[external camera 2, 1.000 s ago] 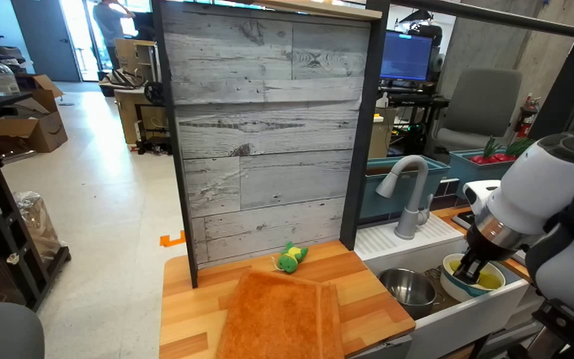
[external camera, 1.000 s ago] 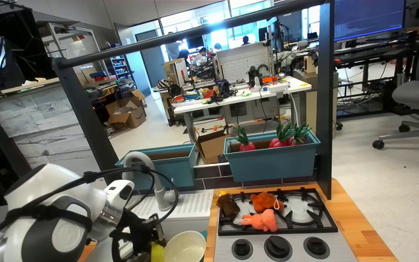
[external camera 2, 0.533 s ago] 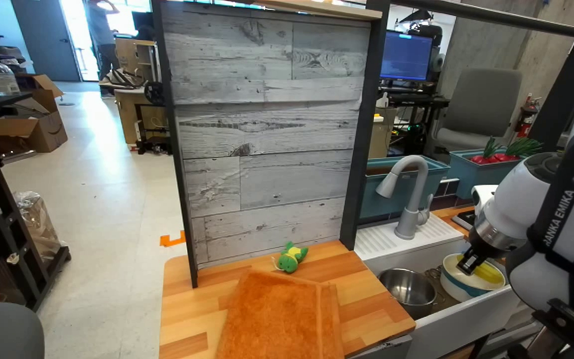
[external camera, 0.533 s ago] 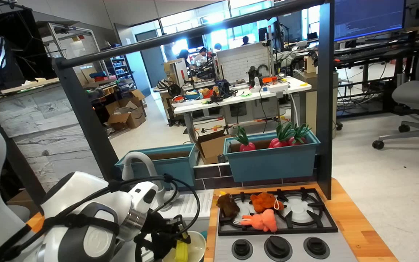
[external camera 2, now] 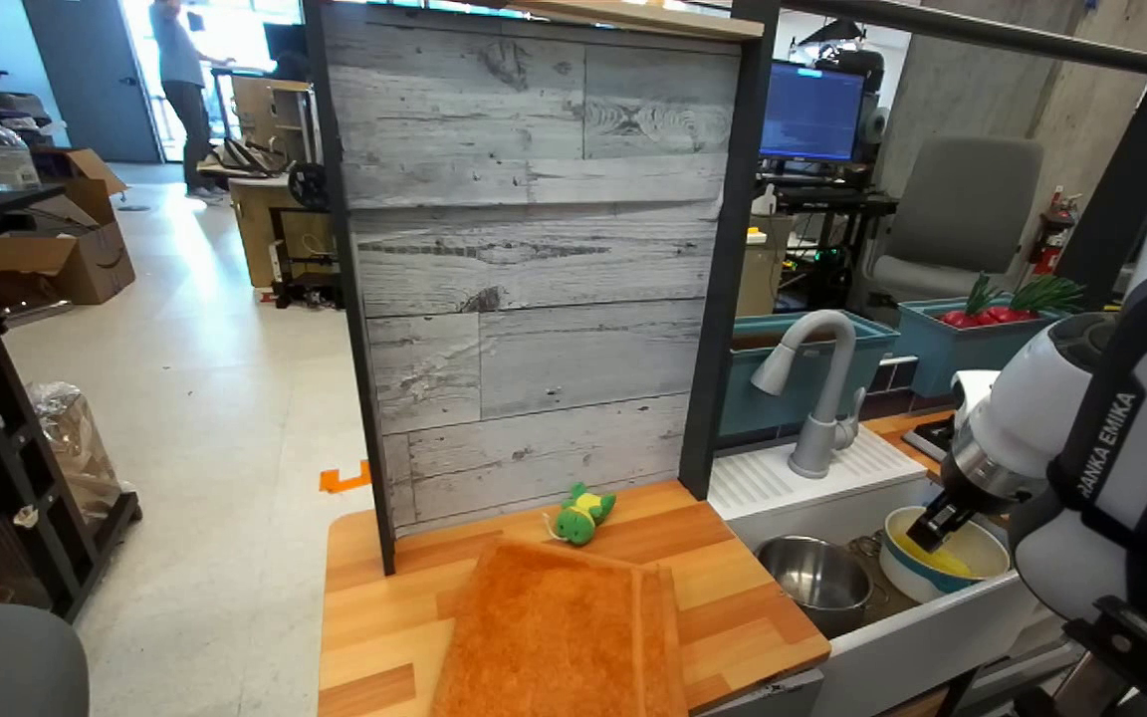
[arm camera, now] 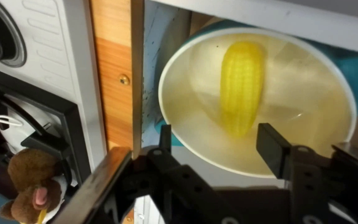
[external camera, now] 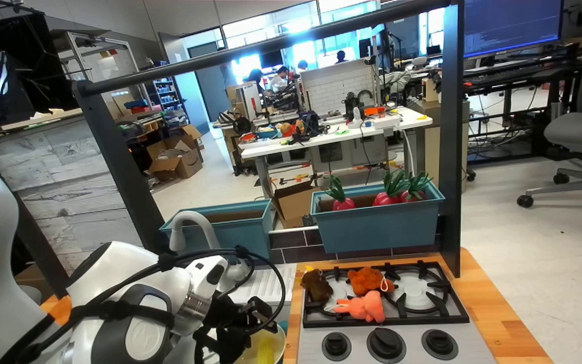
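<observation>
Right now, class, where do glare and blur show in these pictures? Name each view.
In an exterior view, the far windows are washed out; in an exterior view, the floor carries a bright reflection; in the wrist view, a small glint shows inside the bowl, and the yellow corn blurs at its end nearer the gripper, itself dark and soft-edged.

In the wrist view, I lose part of the bowl (arm camera: 303, 81), at its five o'clock, behind the gripper (arm camera: 216, 137); the edge clips a knob (arm camera: 0, 34) at ten. In an exterior view, the corn (external camera: 265, 351) runs off at six.
</observation>
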You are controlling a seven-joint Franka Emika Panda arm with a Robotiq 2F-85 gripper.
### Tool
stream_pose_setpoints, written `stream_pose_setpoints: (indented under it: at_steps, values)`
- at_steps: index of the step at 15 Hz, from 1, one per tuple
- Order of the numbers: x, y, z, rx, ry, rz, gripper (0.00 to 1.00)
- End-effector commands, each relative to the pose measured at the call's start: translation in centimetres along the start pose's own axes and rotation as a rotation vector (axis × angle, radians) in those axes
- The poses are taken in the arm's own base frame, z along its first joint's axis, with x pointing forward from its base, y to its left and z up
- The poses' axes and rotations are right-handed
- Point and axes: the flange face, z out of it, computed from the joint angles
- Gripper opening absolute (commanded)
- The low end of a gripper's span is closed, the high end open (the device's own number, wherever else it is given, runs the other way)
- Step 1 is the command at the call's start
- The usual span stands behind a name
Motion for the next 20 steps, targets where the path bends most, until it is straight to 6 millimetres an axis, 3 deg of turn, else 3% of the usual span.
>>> stream_pose_setpoints:
  at_steps: [1, 3, 6, 8, 11, 14, 16, 17, 20]
  values:
    - [0.1, 0.2, 0.0, 0.001, -0.004, 0.002, 0.78]
    - [0.0, 0.1, 0.0, 0.002, -0.008, 0.001, 0.93]
    - [-0.4, 0.6, -0.8, -0.043, 0.009, -0.021, 0.99]
    - [-1.0, 3.3, -1.9, -0.079, 0.033, 0.027, 1.00]
    - [-2.9, 9.3, -2.6, -0.123, 0.013, 0.209, 1.00]
    - [-3.9, 13.2, -2.9, -0.097, -0.007, 0.371, 1.00]
    - [-4.3, 15.3, -3.1, -0.055, -0.004, 0.458, 1.00]
    - [-4.1, 13.7, -1.7, -0.094, -0.058, 0.380, 1.00]
    - [-4.7, 16.4, -1.8, -0.063, -0.058, 0.455, 1.00]
